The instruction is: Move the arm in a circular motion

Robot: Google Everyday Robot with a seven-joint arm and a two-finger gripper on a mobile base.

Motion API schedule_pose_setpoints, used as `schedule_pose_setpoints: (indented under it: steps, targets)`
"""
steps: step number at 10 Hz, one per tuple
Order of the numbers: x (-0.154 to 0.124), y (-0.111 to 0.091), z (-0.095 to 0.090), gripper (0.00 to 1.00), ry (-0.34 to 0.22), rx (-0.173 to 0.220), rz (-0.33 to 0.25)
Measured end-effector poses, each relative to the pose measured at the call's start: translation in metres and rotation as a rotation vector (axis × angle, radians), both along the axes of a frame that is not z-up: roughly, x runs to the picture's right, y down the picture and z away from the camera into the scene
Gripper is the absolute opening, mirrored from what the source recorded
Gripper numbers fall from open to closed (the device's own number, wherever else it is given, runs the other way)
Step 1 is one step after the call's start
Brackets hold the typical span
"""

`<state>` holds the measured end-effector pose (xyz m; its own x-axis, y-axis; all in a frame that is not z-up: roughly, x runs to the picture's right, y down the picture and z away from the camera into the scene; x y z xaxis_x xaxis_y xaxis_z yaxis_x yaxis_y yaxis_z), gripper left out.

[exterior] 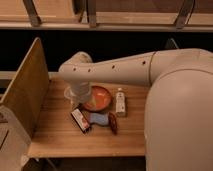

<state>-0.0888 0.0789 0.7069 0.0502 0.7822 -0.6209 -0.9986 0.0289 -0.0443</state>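
The arm [125, 70] fills the right side of the view. Its broad cream-white body bulges in the near right corner, and from there a thick tubular segment with small dark screw holes reaches left across the far part of the bench [65, 140]. At a rounded elbow above the bench's left half the arm turns downward. A short segment drops towards the wooden top just left of an orange bowl [99, 99].

The gripper [74, 102] is at the lower end of that downward segment, well above the bench surface beside the bowl's left rim. It is largely hidden under the wrist, so I cannot tell whether it is wide or narrow, or whether it holds anything.

The orange bowl sits near the middle of the bench. A small white bottle [120, 103] lies just to its right, with its cap pointing to the far side. Nearer than the bowl, three small items lie in a row. On the left is a dark packet [80, 120] with a red and white face, set at an angle. In the middle is a blue packet [99, 119]. On the right is a dark brown item [113, 123], right beside the blue one.

A tall wooden panel [25, 95] stands along the left edge of the bench. Beyond the far edge is a dark gap, with pale shelving [100, 22] above it.
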Motion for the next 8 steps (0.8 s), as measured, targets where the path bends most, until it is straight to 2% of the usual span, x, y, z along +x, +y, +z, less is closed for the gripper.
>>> schedule_pose_setpoints:
  steps: [4, 5, 6, 8]
  targets:
    - [0.077, -0.054, 0.006, 0.65, 0.112, 0.113, 0.088]
    - [0.091, -0.065, 0.007, 0.65, 0.121, 0.142, 0.108]
    - [0.099, -0.076, 0.006, 0.65, 0.113, 0.170, 0.103]
    - [0.097, -0.100, 0.005, 0.65, 0.045, 0.221, 0.042]
